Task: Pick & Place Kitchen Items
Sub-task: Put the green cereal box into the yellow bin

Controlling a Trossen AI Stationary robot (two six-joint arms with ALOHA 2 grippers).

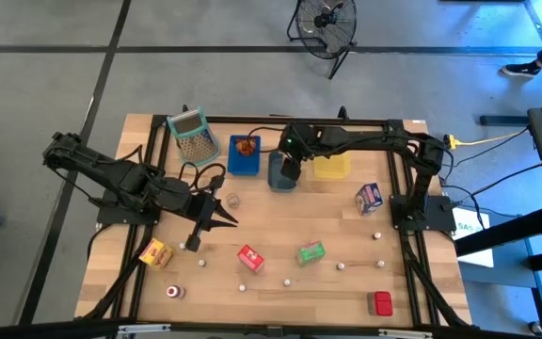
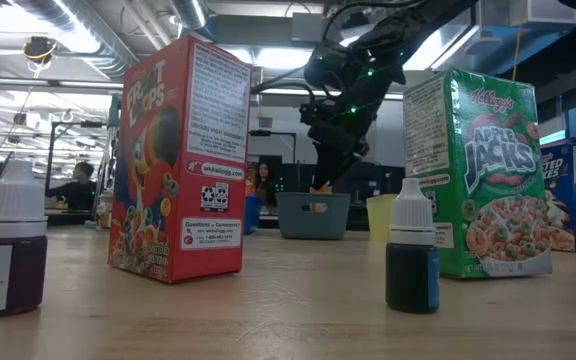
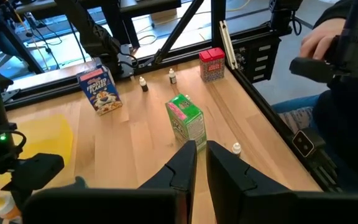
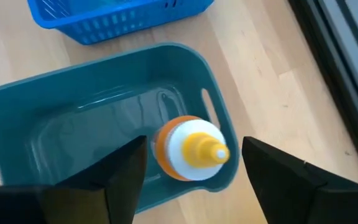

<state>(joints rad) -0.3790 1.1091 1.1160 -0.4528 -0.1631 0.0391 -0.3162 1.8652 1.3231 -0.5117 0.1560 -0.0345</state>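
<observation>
1. Kitchen items mostly lie loose on the table point(image 1: 280, 235): cartons, small bottles.
2. An orange bottle point(image 4: 190, 148) stands in the grey tray point(image 4: 55, 118), between the right gripper's point(image 4: 191, 163) spread fingers.
3. Left gripper point(image 3: 201, 163), pressed together, waits over the table's left part.

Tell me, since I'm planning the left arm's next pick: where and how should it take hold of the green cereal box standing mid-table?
Judging by its pose, grip the green cereal box across its two broad faces near the top, coming straight down from above. It stands upright and clear of the red box, so the narrow depth should fit between the fingers of the left gripper, which is shut now.
</observation>
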